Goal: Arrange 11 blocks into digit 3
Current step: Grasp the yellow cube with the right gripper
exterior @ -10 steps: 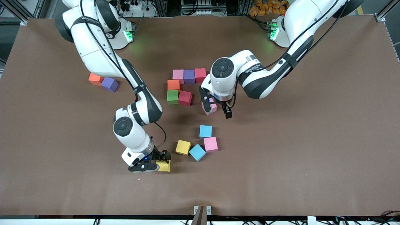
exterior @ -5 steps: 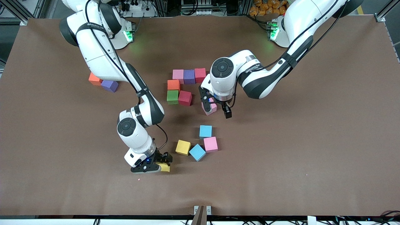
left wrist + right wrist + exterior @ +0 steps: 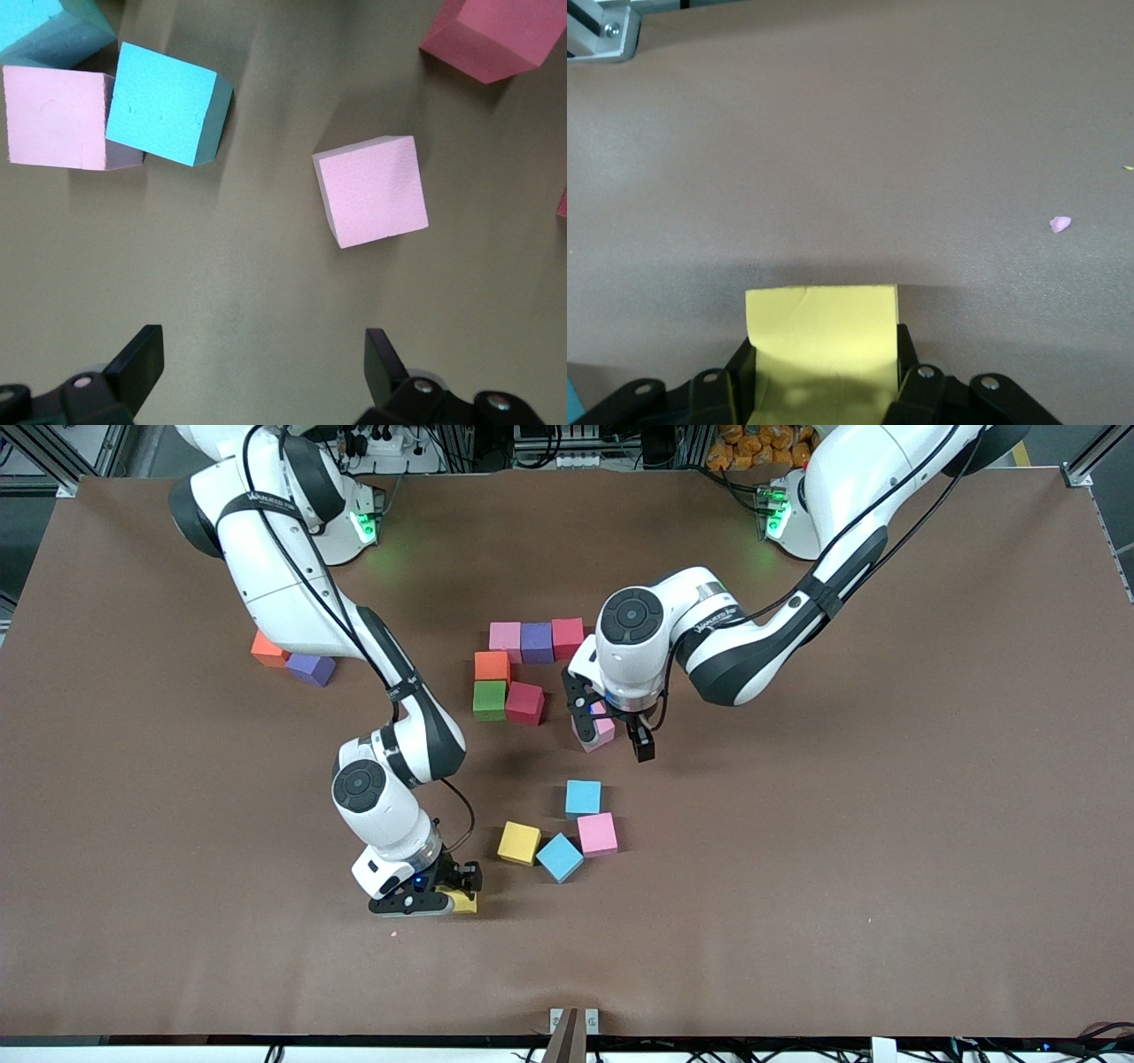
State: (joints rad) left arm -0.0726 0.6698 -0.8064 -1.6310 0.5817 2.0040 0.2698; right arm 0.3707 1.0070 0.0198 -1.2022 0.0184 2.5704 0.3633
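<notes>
Yellow block (image 3: 822, 341) pinched in right claw (image 3: 443, 893), left claw (image 3: 257, 372) wide open

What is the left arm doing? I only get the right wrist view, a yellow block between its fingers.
Observer: The left gripper hangs open over a lone pink block, not gripping it.
Operator: How far along is the figure?
Observer: Six are grouped: pink block, purple block, red block in a row; orange block, green block, second red block nearer the front camera.
Operator: Anything close to my gripper?
Observer: A second yellow block lies beside the right gripper, toward the left arm's end.
</notes>
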